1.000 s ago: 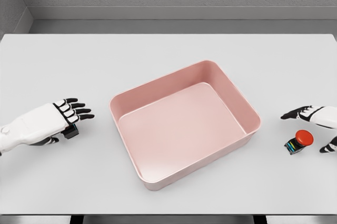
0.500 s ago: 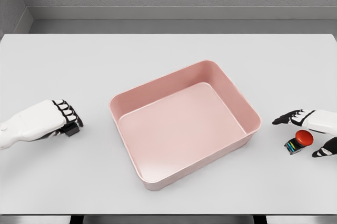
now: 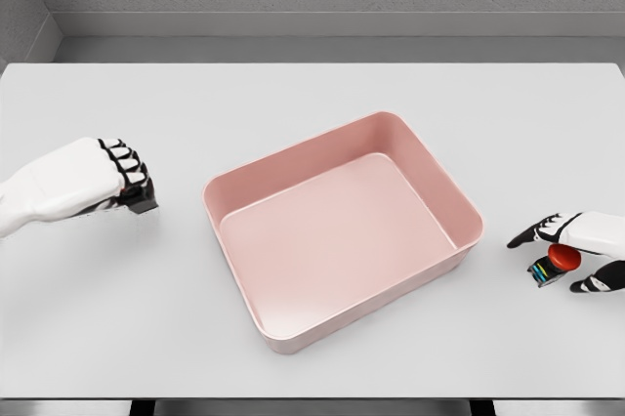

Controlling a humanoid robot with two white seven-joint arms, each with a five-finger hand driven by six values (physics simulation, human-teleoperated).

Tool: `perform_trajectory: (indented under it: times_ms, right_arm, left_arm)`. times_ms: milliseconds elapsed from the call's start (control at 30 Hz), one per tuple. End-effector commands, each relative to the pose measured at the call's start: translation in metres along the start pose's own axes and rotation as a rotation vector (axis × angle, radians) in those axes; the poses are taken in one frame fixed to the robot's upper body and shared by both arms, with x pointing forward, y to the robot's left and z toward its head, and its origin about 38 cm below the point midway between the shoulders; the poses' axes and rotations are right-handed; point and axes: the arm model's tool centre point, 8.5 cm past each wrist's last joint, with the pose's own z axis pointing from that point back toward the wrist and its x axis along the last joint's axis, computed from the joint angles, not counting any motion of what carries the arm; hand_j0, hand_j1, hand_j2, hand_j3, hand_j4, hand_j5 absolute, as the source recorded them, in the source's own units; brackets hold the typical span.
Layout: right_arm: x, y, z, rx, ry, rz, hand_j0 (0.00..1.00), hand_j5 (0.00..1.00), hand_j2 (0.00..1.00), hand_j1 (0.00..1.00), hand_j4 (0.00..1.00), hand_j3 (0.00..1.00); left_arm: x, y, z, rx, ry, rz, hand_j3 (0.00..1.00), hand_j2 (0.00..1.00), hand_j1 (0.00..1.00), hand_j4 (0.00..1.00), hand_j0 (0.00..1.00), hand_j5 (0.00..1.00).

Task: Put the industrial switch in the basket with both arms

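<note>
While the left hand [image 3: 93, 182] has curled shut on a small dark block [image 3: 140, 203] and risen, the right hand [image 3: 571, 240] has lowered around the switch [image 3: 552, 264].

The red-capped switch sits on the table [image 3: 312, 94], right of the empty pink basket [image 3: 467, 203]; right fingers straddle it, spread, not yet closed, so I judge the grasp still pending. The left fist hovers left of the basket, knuckles facing it.

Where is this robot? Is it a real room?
Probably not: it looks like a computer-made test room. There is only a plain white table, a pink basket, a red-button switch and a small dark block, all smooth and bare.
</note>
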Motion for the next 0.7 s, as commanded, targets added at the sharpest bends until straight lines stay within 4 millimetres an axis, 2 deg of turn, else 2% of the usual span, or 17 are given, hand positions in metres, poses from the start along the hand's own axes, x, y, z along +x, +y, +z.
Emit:
perform_trajectory:
  times_ms: [0, 67, 100, 367, 467, 667]
  right_arm:
    - [0.000, -0.001, 0.001, -0.003, 0.002, -0.004, 0.80, 0.80, 0.80, 0.80, 0.80, 0.80]
    - [0.000, -0.001, 0.001, -0.003, 0.002, -0.004, 0.77, 0.77, 0.77, 0.77, 0.77, 0.77]
    - [-0.001, -0.001, 0.002, -0.003, 0.005, -0.004, 0.72, 0.72, 0.72, 0.72, 0.72, 0.72]
    - [-0.001, 0.000, 0.001, -0.003, 0.003, -0.007, 0.67, 0.67, 0.67, 0.67, 0.67, 0.67]
    - [-0.001, 0.000, 0.001, -0.003, 0.003, -0.007, 0.64, 0.64, 0.64, 0.64, 0.64, 0.64]
    - [-0.002, 0.000, 0.001, -0.002, 0.007, -0.006, 0.56, 0.56, 0.56, 0.56, 0.56, 0.56]
  left_arm:
    - [0.000, 0.002, 0.000, 0.015, -0.005, 0.025, 0.38, 0.38, 0.38, 0.38, 0.38, 0.38]
    - [-0.003, 0.011, -0.002, 0.037, -0.005, 0.020, 0.38, 0.38, 0.38, 0.38, 0.38, 0.38]
    - [-0.004, 0.012, -0.002, 0.043, -0.005, 0.018, 0.38, 0.38, 0.38, 0.38, 0.38, 0.38]
    - [-0.010, 0.033, -0.010, 0.097, -0.008, -0.019, 0.38, 0.38, 0.38, 0.38, 0.38, 0.38]
    - [-0.008, 0.043, -0.024, 0.123, -0.037, -0.035, 0.38, 0.38, 0.38, 0.38, 0.38, 0.38]
    - [0.004, 0.043, -0.047, 0.170, -0.085, -0.010, 0.38, 0.38, 0.38, 0.38, 0.38, 0.38]
